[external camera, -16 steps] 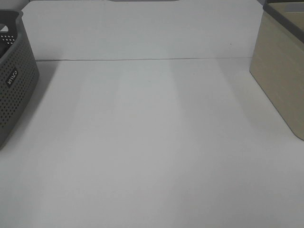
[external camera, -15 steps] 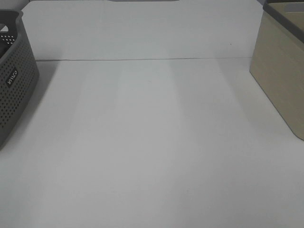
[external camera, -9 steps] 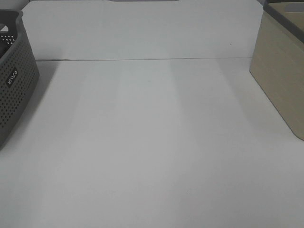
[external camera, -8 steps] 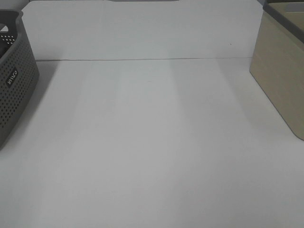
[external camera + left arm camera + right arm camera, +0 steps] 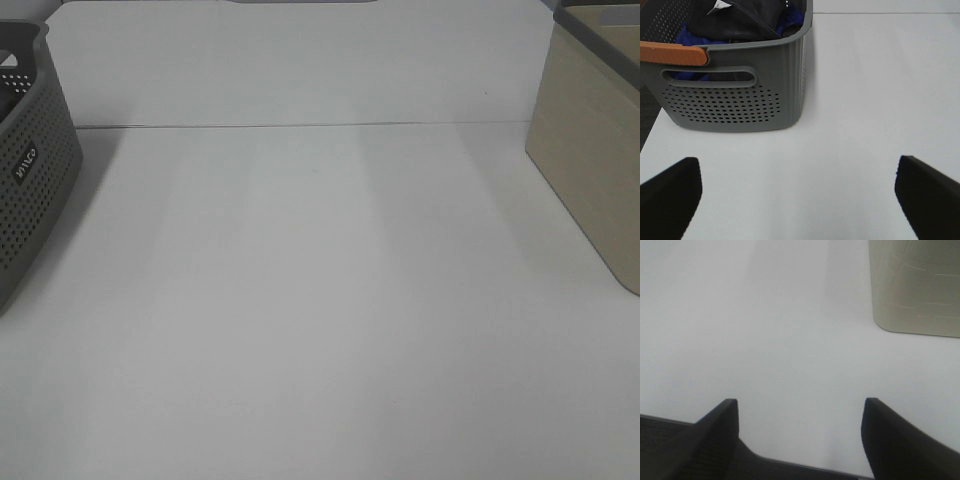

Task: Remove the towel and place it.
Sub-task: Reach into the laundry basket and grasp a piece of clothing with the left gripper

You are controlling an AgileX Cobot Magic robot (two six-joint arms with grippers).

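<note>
The towel (image 5: 742,20), a very dark bunched cloth, lies inside the grey perforated basket (image 5: 735,105), partly over a blue cloth (image 5: 687,35). Only its top shows. My left gripper (image 5: 797,197) is open and empty, hovering over the white table a little in front of that basket. My right gripper (image 5: 800,432) is open and empty near the table's front edge, well short of the beige basket (image 5: 915,285). Neither gripper shows in the exterior high view, and only a bit of the towel is in sight there.
The grey basket (image 5: 25,170) stands at the table's left edge and has an orange handle (image 5: 672,52). The beige basket (image 5: 595,150) stands at the right edge. White table (image 5: 320,300) lies between them. Dark floor (image 5: 660,432) shows past the front edge.
</note>
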